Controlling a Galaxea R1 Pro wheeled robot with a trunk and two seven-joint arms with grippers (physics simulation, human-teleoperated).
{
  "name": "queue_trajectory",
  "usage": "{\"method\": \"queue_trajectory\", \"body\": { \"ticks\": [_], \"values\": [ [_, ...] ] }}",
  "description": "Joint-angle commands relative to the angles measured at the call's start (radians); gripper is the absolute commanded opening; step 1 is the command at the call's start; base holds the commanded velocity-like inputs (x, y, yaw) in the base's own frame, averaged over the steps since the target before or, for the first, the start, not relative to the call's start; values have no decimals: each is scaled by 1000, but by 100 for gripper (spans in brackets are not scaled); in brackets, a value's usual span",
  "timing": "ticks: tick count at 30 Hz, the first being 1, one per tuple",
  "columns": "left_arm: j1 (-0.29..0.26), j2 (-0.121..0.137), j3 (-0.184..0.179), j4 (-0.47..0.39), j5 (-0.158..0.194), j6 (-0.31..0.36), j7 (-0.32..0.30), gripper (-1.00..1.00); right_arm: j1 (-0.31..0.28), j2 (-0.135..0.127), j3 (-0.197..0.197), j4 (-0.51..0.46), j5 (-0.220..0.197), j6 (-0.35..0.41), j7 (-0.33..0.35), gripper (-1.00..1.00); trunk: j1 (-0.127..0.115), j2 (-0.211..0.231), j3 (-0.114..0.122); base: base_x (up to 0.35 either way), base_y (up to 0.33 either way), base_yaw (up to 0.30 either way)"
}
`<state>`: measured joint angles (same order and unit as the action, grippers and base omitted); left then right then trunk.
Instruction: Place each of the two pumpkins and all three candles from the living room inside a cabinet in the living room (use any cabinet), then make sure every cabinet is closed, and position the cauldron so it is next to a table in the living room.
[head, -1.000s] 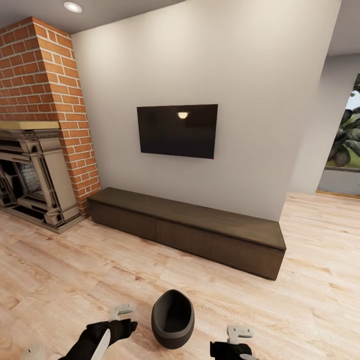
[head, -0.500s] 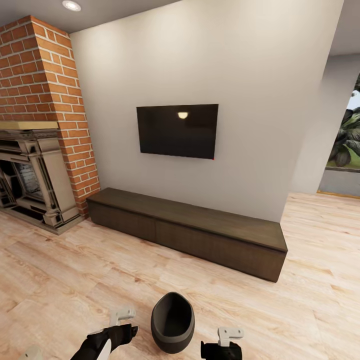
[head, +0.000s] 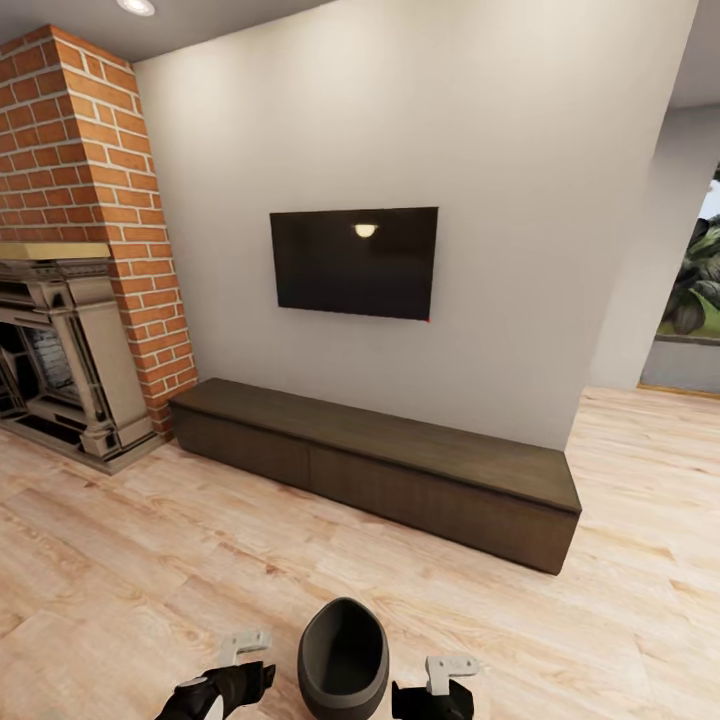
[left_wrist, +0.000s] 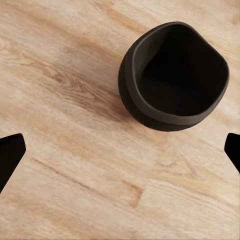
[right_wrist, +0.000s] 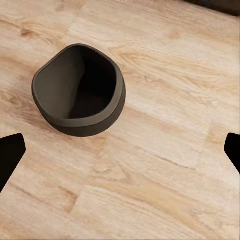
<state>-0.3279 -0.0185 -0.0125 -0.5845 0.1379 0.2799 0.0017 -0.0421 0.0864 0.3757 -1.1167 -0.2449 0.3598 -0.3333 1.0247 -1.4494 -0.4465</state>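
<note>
A dark, hollow cauldron (head: 343, 661) (rounded, matte) sits on the floor between both widely spread end effectors.

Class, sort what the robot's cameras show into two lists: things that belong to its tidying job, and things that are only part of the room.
Belongs to the job:
- dark round open-topped cauldron standing on the floor between the grippers
- long low dark-brown wood cabinet, its drawer fronts closed

Only part of the room:
- black wall-mounted television
- red brick fireplace
- pale wood plank floor
</note>
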Motion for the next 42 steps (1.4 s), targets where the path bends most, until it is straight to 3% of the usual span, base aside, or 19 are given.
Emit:
{"method": "queue_trajectory", "body": {
  "ticks": [1,4,17,20,23,25,26,27,31,35,42],
  "values": [
    [0,0,-8,-2,9,6,1,100,-1,-1,2,1,-10,3,-9,100,0,-1,-1,208,-138,0],
    [0,0,-29,-2,9,5,1,100,-1,-1,3,17,-10,1,-9,100,0,-1,-1,173,-130,0],
    [0,0,-35,-2,11,5,1,100,-1,5,8,53,-7,-39,-3,100,0,-1,-1,96,-83,0],
    [0,-1,-36,-4,11,5,-1,100,-37,58,16,58,-11,-22,-2,100,0,-1,-1,121,57,0],
    [-1,-2,-37,-11,11,6,-1,100,-134,88,32,115,-55,18,-3,100,0,-1,-1,38,18,0],
    [-6,-2,-39,-20,10,9,-1,100,-238,88,55,196,-140,41,-3,100,0,-1,-1,13,6,0],
    [-7,-3,-40,-25,11,10,0,100,-264,88,64,217,-165,44,-3,100,0,-1,-1,8,4,0],
    [-11,-3,-42,-46,11,15,0,100,-332,88,99,278,-237,48,-3,100,0,-1,-1,4,2,0],
    [-18,-6,-43,-90,13,20,2,100,-420,88,171,358,-344,49,-9,100,0,-1,-1,2,1,0],
    [-22,-20,-44,-105,13,32,2,100,-436,88,185,373,-366,49,-11,100,0,-1,-1,0,0,0],
    [-48,-26,-42,-108,18,150,14,100,-439,88,189,381,-372,49,-12,100,0,-1,-1,0,0,0]
  ]
}}
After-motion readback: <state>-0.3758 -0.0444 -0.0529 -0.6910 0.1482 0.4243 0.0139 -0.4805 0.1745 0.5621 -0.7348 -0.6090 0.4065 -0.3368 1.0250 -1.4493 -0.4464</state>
